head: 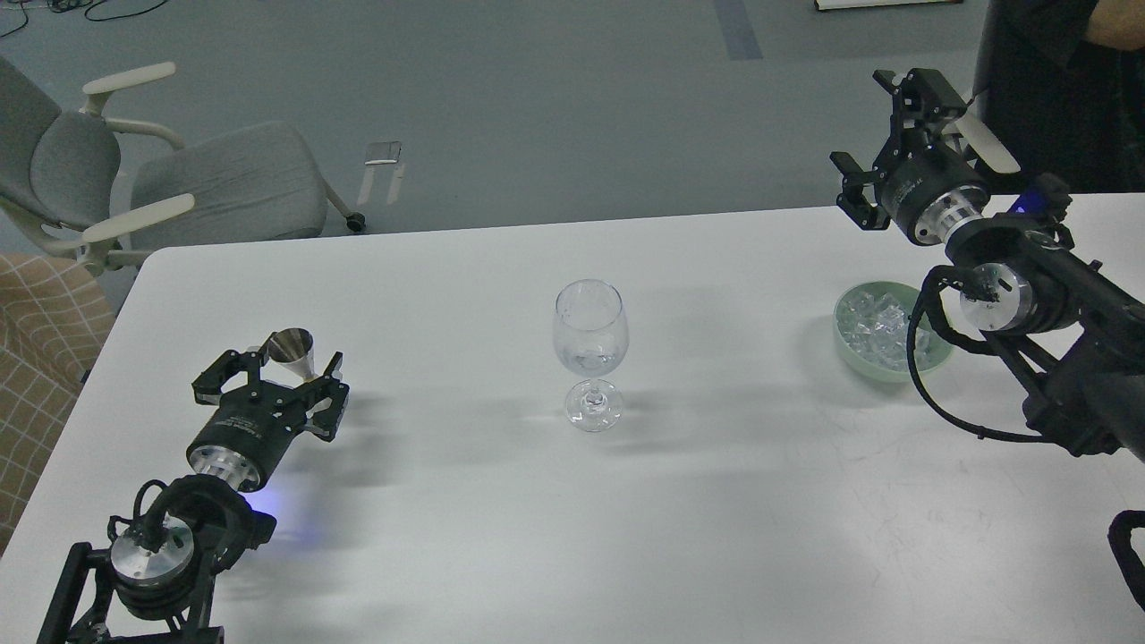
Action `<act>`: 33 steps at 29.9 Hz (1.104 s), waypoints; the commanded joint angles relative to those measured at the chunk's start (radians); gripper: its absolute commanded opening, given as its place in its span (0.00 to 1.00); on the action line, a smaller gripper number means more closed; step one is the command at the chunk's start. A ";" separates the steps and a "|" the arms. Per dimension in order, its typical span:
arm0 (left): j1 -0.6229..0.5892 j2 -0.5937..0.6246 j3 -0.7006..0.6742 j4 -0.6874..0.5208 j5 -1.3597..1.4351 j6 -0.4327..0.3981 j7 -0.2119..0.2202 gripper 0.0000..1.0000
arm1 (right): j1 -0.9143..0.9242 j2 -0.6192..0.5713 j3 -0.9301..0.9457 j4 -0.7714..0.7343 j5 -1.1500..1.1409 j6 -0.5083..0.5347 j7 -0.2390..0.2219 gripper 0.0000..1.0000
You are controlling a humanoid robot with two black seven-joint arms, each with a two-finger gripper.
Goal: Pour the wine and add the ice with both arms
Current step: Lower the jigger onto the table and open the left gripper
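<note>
A clear wine glass [589,344] stands upright at the middle of the white table [716,501]; its bowl looks almost empty. A pale green bowl [850,353] at the right holds several clear ice cubes [872,320]. My left gripper [271,373] lies low at the table's left, open, its fingers on either side of a small metal cone-shaped cup [291,347] that stands between them. My right gripper [864,123] is open and empty, raised above the table's far right edge, behind the bowl. No wine bottle is in view.
A grey office chair [224,183] stands beyond the table's far left corner. A person in black [1047,89] stands behind my right arm at the top right. A tan checked seat [40,358] is at the left edge.
</note>
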 commanded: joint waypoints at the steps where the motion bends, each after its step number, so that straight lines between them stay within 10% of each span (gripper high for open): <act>1: 0.000 0.005 0.000 0.000 0.000 -0.001 0.001 0.97 | -0.001 0.000 0.000 -0.001 0.000 0.000 -0.001 1.00; 13: 0.087 0.040 -0.026 -0.006 -0.013 -0.032 0.018 0.98 | 0.001 -0.002 0.000 0.000 0.000 0.000 0.000 1.00; 26: 0.158 0.309 -0.157 0.011 0.024 -0.339 0.009 0.98 | 0.004 -0.008 0.002 0.013 0.000 0.000 0.000 1.00; 33: -0.018 0.477 -0.141 0.089 0.251 -0.360 -0.206 0.97 | 0.009 -0.014 0.000 0.033 -0.001 0.000 -0.001 1.00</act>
